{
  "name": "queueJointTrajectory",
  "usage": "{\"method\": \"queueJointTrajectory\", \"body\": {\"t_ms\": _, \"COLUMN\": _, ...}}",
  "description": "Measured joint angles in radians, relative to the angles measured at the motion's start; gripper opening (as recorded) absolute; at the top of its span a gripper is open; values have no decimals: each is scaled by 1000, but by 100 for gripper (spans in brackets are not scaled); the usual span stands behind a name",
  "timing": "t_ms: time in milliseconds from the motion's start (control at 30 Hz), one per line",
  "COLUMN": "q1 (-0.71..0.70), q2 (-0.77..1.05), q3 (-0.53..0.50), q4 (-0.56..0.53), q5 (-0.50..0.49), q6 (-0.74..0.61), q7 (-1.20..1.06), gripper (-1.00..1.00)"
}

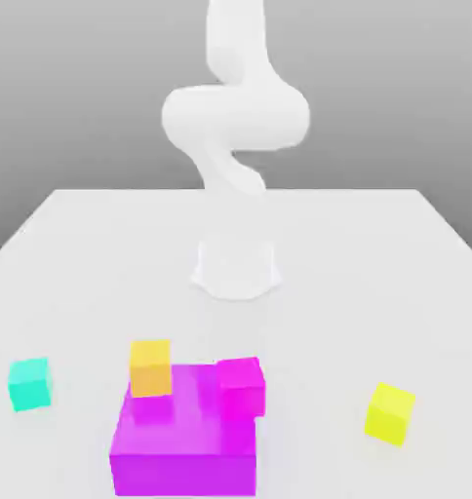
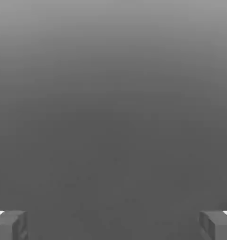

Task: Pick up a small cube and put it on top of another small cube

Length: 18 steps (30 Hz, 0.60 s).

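The small teal cube (image 1: 29, 383) rests on the white table toward the exterior view's left front. The small orange cube (image 1: 150, 366) stands on the far left corner of the big magenta block (image 1: 186, 434). In the hand view my gripper (image 2: 113, 225) is open, its two grey fingertips (image 2: 10, 225) far apart with nothing between them, facing plain grey background. The white arm (image 1: 235, 117) rises from its base at the table's middle, well behind the cubes.
A small magenta cube (image 1: 241, 386) sits on the big block's far right corner. A yellow cube (image 1: 390, 413) lies on the table (image 1: 376, 292) at the exterior view's right front. The arm's round base (image 1: 236, 268) stands mid-table.
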Motion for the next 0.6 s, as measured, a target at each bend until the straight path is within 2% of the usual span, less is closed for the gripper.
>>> {"method": "queueJointTrajectory", "body": {"t_ms": 300, "q1": 39, "q2": 313, "q3": -270, "q4": -94, "q5": 40, "q6": 150, "q7": -363, "gripper": 0}}
{"method": "queueJointTrajectory", "body": {"t_ms": 600, "q1": 10, "q2": 643, "q3": -480, "q4": -184, "q5": 192, "q6": 292, "q7": -801, "gripper": 0}}
